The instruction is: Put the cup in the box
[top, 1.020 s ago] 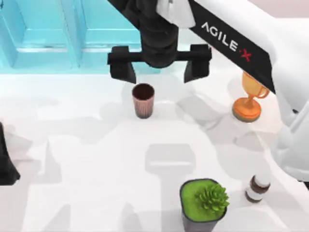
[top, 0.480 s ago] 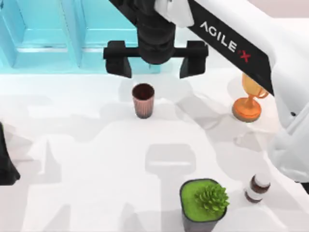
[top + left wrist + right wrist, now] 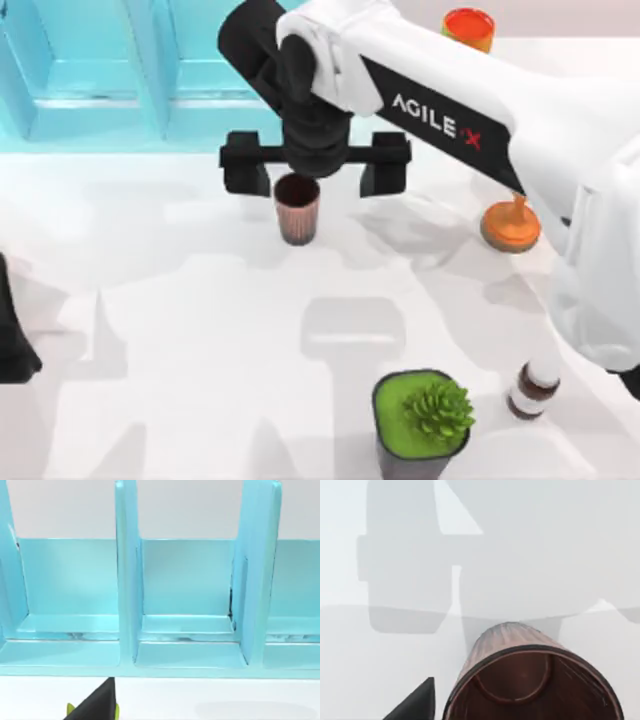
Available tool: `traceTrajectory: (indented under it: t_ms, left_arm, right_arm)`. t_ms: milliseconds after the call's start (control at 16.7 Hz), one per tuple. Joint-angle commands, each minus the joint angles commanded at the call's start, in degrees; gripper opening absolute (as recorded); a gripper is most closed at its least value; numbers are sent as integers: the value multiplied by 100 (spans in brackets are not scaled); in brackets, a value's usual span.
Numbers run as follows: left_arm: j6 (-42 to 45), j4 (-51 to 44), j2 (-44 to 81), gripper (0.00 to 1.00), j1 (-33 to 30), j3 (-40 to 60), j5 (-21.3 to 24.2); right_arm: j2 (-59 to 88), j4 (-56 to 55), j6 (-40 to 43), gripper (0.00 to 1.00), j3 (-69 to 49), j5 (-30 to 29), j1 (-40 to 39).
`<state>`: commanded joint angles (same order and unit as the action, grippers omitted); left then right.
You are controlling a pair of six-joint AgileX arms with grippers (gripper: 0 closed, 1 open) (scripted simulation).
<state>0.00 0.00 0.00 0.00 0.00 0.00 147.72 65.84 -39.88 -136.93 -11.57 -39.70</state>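
Right gripper (image 3: pixel 316 170) hangs just over the cup (image 3: pixel 297 208), jaws spread wide, nothing gripped; one finger sits on each side of the rim, both clear of the ribbed wall. Wide spread looks chosen so the fingers can drop past the rim and close on the sides. Cup stands upright on the white table (image 3: pixel 180 300), just in front of the box (image 3: pixel 100 80), whose near wall is close behind it. In the right wrist view the cup's dark open mouth (image 3: pixel 532 685) sits right below the camera, so the approach looks roughly centred.

Step in hand, as I judge it: lining up for the grasp, lift and carry into a compartment not yet begun.

Left gripper (image 3: pixel 12 340) is parked at the table's left edge; cannot tell its opening. Its wrist view faces the box's dividers (image 3: pixel 127 580).

Trophy (image 3: pixel 512 222), orange cylinder (image 3: pixel 468 25), potted plant (image 3: pixel 422 415) and small bottle (image 3: pixel 531 388) stand well apart from the cup.
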Motion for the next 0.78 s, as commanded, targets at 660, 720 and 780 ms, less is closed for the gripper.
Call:
traceTrajectory:
  t_ms: [660, 720, 780]
  left_arm:
    - [0, 0, 0, 100, 0, 0, 0]
    - [0, 0, 0, 100, 0, 0, 0]
    - [0, 0, 0, 100, 0, 0, 0]
  right_arm:
    - [48, -258, 28, 62, 240, 6, 29]
    - [48, -258, 28, 55, 240, 6, 29]
    - [48, -258, 28, 47, 240, 6, 29]
